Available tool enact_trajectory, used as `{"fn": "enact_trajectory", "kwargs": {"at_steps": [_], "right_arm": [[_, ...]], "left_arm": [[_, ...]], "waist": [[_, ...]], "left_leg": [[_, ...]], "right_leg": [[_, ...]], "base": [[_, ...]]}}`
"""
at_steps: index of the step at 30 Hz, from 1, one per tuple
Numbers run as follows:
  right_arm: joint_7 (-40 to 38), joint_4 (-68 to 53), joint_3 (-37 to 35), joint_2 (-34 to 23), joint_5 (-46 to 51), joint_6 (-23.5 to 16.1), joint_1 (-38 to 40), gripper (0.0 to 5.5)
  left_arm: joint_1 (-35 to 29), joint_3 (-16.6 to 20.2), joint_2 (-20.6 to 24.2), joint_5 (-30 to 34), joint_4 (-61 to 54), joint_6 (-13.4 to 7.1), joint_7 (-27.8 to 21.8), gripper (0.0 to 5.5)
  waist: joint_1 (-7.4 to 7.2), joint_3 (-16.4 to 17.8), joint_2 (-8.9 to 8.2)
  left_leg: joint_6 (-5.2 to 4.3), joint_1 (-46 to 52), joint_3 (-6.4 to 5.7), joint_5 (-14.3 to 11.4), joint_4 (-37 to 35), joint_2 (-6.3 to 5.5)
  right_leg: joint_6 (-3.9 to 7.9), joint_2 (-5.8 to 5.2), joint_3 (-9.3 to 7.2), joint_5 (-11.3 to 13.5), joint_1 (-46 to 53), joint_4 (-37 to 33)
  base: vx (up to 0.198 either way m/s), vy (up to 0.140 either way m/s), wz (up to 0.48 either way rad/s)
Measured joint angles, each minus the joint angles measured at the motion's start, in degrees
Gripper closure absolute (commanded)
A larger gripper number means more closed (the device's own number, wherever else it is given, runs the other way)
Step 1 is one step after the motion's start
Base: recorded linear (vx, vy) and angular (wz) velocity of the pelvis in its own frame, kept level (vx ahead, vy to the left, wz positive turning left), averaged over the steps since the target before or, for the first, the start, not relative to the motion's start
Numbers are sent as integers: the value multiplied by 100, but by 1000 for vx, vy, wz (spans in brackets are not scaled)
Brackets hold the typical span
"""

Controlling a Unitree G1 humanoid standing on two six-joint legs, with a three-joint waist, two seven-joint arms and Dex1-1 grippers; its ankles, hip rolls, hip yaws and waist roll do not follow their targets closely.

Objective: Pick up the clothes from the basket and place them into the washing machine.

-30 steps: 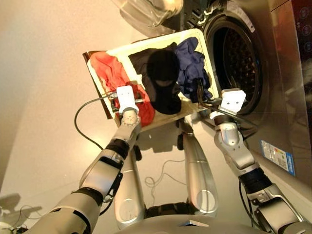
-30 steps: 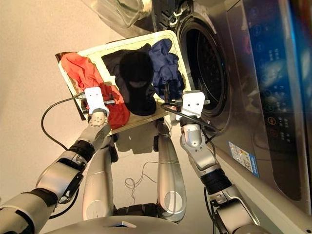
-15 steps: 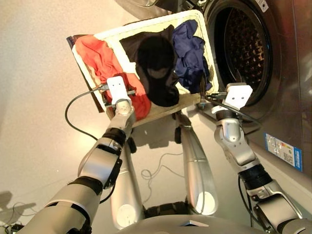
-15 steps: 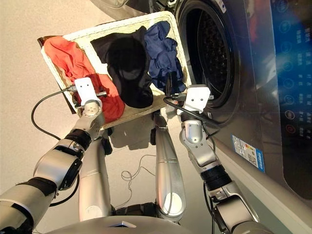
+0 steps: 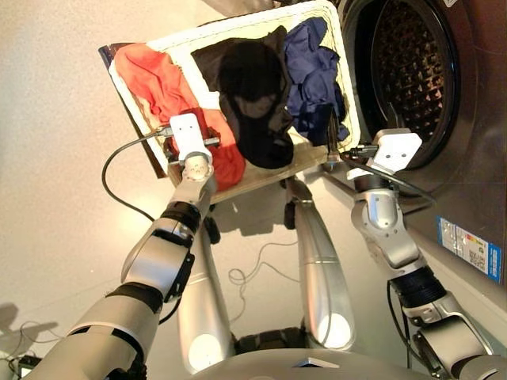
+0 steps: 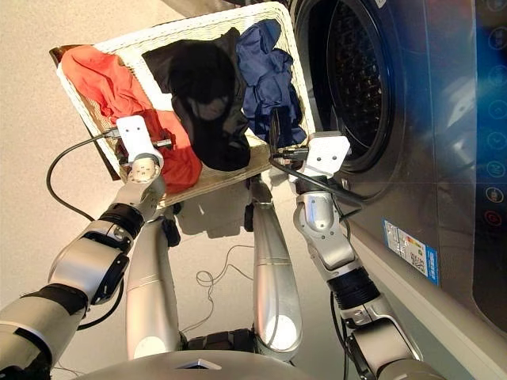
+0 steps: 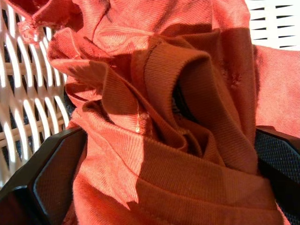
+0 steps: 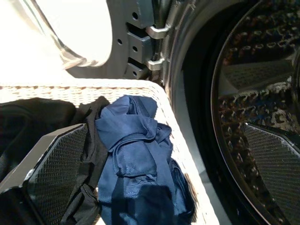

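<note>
The cream woven basket (image 5: pixel 238 30) holds the clothes side by side: a coral-red garment (image 5: pixel 154 75), a black one (image 5: pixel 253 87) and a navy one (image 5: pixel 313 71). My left gripper (image 5: pixel 188 142) is pushed into the near end of the coral garment; the left wrist view shows a bunched fold (image 7: pixel 159 108) lying between its spread fingers (image 7: pixel 42 183), so it is open. Over the basket's near right corner my right gripper (image 5: pixel 358 127) hangs open and empty, between the navy garment (image 8: pixel 136 154) and the washing machine's (image 5: pixel 475 119) round opening with its perforated drum (image 5: pixel 412 71).
The machine's glass door (image 8: pixel 65 33) stands swung open beyond the basket's far rim. A black cable (image 5: pixel 115 178) loops from my left wrist, and thin cables (image 5: pixel 253 273) lie on the floor below the basket. A label (image 5: pixel 467 249) sits on the machine's front.
The whole picture has shifted as my head moved. Both grippers keep about the same places relative to the basket and clothes.
</note>
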Motion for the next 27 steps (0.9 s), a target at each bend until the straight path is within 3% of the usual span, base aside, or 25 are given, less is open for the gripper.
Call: {"fn": "enact_trajectory", "kwargs": {"at_steps": [4, 6, 7, 9, 10, 14, 19, 25, 27], "right_arm": [[70, -88, -13, -59, 50, -6, -1, 0], [91, -91, -11, -42, 52, -8, 11, 0], [94, -93, -6, -35, 56, -5, 12, 0], [102, -94, -8, -31, 58, -6, -7, 0], [103, -96, -10, -48, 60, -4, -4, 0], [108, -108, -11, -47, 62, -6, 8, 0], [214, -109, 12, -37, 64, 1, -16, 0], [324, -97, -10, -53, 64, 17, -39, 0], [352, -82, -47, -58, 64, 21, -10, 0]], "left_arm": [[-64, -56, 50, 1, -45, 48, -52, 0], [-41, -133, 39, 1, -7, 41, -53, 0], [-78, -143, 32, 5, -54, 43, -73, 222], [-71, -190, 33, 6, -37, 30, -167, 550], [-159, -175, 36, 3, -86, 45, -183, 550], [-214, -137, 31, 0, -60, 74, -283, 550], [-179, -204, -2, -5, -118, 53, -291, 550], [284, -313, 129, -1, -823, 49, -284, 550], [720, -406, 325, 27, -1602, 41, -274, 550]], "waist": [[7, -15, -19], [3, -22, -29], [-15, -24, -38], [18, -30, -50], [11, -32, -58], [-59, -45, -84], [-5, -50, -92], [20, -31, -129], [49, -20, -146]], "left_leg": [[-29, -90, -111, -53, 64, -29], [18, -126, -111, -34, 65, -57], [0, -150, -126, -81, 116, -73], [25, -221, -146, -64, 184, -72], [-12, -222, -156, -98, 207, -73], [37, -233, -136, -112, 221, -78], [32, -223, -124, -159, 317, -85], [30, -181, -151, -248, 481, -79], [31, -149, -165, -290, 584, -85]], "right_leg": [[70, -7, -13, -14, -28, -120], [121, -7, -6, 39, -63, -37], [85, -32, 9, 16, -106, 28], [97, -6, -5, 32, -148, 63], [67, -19, -3, 6, -149, 37], [90, -19, 18, 11, -142, 39], [90, -22, 44, -8, -159, 146], [74, -27, 91, -142, -153, 438], [70, -39, 101, -218, -152, 596]], "base": [[0, 0, 0], [0, 0, 0], [0, 0, 0], [0, 0, 0], [0, 0, 0], [0, 0, 0], [-46, 9, 4], [-20, 2, 1], [0, 0, 0]]}}
